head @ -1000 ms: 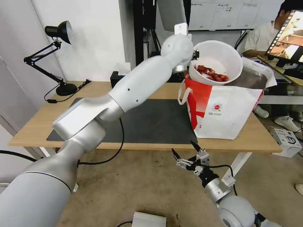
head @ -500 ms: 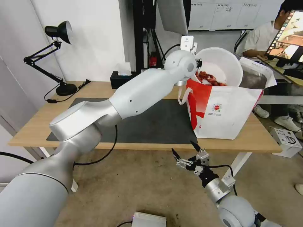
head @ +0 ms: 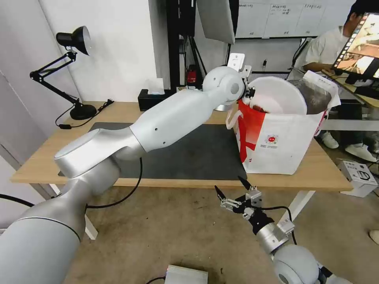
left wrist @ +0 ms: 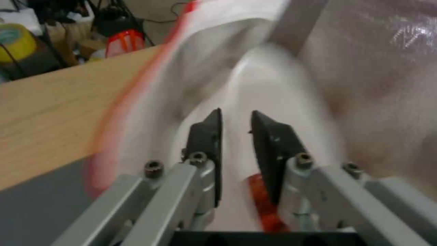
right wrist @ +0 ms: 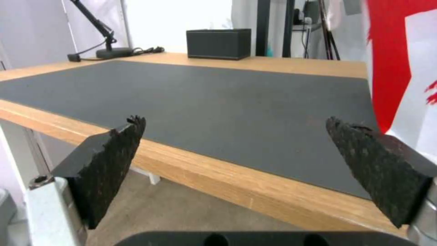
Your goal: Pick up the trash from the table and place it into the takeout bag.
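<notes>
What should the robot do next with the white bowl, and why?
Probably finish opening the left gripper and draw it away: it has just let go of the white bowl's rim, and the bowl already sits tilted inside the takeout bag's mouth.

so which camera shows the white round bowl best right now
The head view: the white round bowl sits tilted in the mouth of the white-and-red takeout bag, just released at its rim by the left gripper. The left wrist view gives a blurred close-up of its rim. The right wrist view catches just the bag's side.
</notes>
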Motion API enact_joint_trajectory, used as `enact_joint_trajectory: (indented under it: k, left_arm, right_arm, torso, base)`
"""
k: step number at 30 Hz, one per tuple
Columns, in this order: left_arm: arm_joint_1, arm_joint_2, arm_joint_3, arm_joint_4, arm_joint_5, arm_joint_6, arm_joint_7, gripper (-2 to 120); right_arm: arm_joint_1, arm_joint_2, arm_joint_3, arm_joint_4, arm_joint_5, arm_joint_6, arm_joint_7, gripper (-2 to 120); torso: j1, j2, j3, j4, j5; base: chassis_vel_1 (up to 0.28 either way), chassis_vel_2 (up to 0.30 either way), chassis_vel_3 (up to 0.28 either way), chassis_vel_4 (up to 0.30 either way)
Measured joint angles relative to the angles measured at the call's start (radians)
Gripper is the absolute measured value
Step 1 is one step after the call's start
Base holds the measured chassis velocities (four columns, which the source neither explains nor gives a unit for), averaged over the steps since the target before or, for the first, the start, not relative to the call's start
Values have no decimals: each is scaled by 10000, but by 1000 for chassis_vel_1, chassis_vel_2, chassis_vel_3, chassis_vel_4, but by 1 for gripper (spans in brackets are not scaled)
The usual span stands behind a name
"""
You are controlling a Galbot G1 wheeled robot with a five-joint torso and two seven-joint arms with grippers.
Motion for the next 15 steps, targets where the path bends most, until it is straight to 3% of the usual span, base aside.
enact_joint_trajectory:
  k: [1, 2, 5, 9, 12, 13, 15]
  left_arm:
    - [36, -29, -222, -15, -103, -138, -58, 38]
    - [36, -29, -222, -15, -103, -138, -58, 38]
    - [40, 199, -419, -186, -129, -511, -78, 55]
    - [40, 638, -449, -518, -77, -990, -63, 64]
    - [100, 1834, -185, -1589, 709, -2137, 144, 80]
    - [100, 1834, -185, -1589, 709, -2137, 144, 80]
    - [264, 2650, -44, -2379, 1192, -2685, 414, 88]
  right_arm:
    - [0, 0, 1, 0, 0, 0, 0, 100]
    - [0, 0, 1, 0, 0, 0, 0, 100]
    - [0, 0, 0, 0, 0, 0, 0, 100]
    - [0, 0, 0, 0, 0, 0, 0, 100]
    - [0, -1, 0, 0, 0, 0, -1, 100]
    - [0, -1, 0, 0, 0, 0, -1, 100]
    - [0, 0, 0, 0, 0, 0, 0, 100]
  torso:
    - [0, 0, 0, -2, 0]
    - [0, 0, 0, -2, 0]
    - [0, 0, 0, -3, 0]
    - [0, 0, 0, -2, 0]
    - [0, 0, 0, 3, -2]
    - [0, 0, 0, 3, -2]
    - [0, 0, 0, 2, -4]
  base:
    - [0, 0, 0, 0]
    - [0, 0, 0, 0]
    - [0, 0, 0, 0]
    - [0, 0, 0, 0]
    - [0, 0, 0, 0]
    - [0, 0, 0, 0]
    - [0, 0, 0, 0]
